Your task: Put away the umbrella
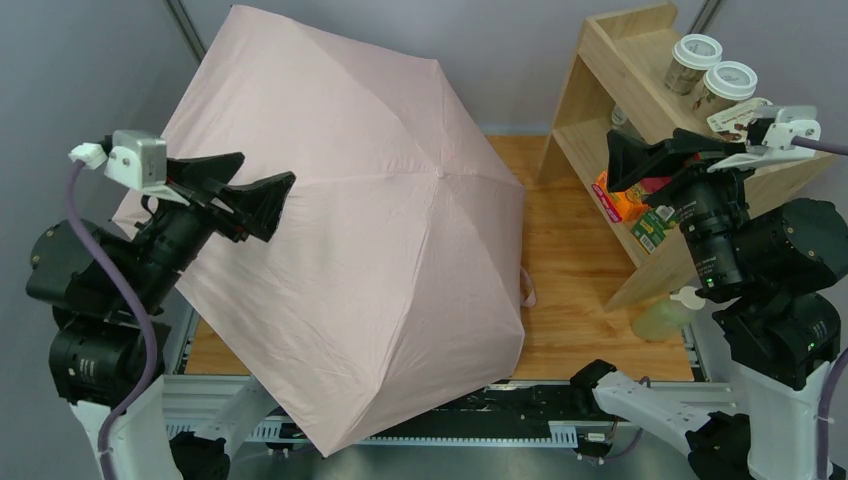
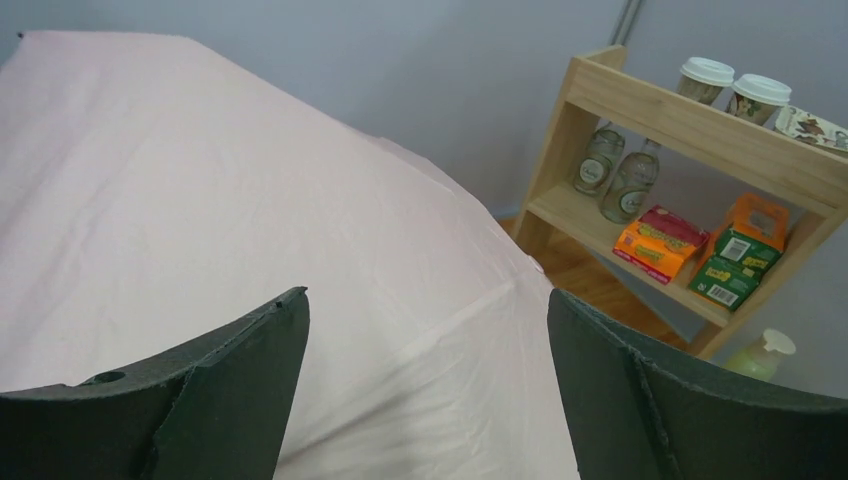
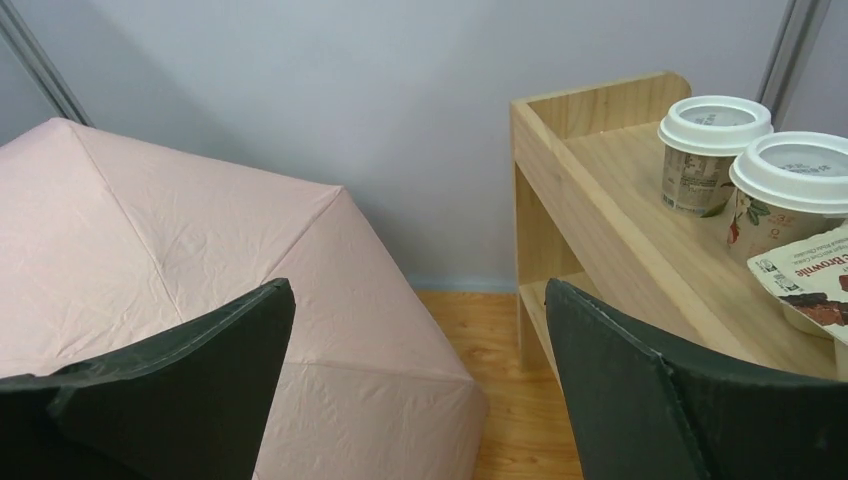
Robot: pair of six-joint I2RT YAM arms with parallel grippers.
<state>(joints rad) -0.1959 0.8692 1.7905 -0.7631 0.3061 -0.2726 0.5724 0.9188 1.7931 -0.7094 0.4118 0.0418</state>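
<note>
The umbrella (image 1: pixel 380 220) stands fully open, its pale pink canopy tilted over most of the wooden table, ribs meeting near the middle. Its handle is hidden beneath the cloth, and a pink strap (image 1: pixel 527 286) peeks out at the right rim. My left gripper (image 1: pixel 250 186) hovers open above the canopy's left side, holding nothing. In the left wrist view the umbrella (image 2: pixel 250 200) fills the space beneath the left gripper (image 2: pixel 428 330). My right gripper (image 1: pixel 650 160) is open and empty in front of the shelf. In the right wrist view the right gripper (image 3: pixel 420 320) frames the umbrella (image 3: pixel 200 250) at the left.
A slanted wooden shelf (image 1: pixel 600 60) stands at the back right with two lidded paper cups (image 1: pixel 712 72) on top, snack boxes (image 1: pixel 628 205) lower down and two glass bottles (image 2: pixel 620 180). A pale green pump bottle (image 1: pixel 665 315) sits by the shelf's foot. Bare tabletop (image 1: pixel 570 260) shows between the umbrella and the shelf.
</note>
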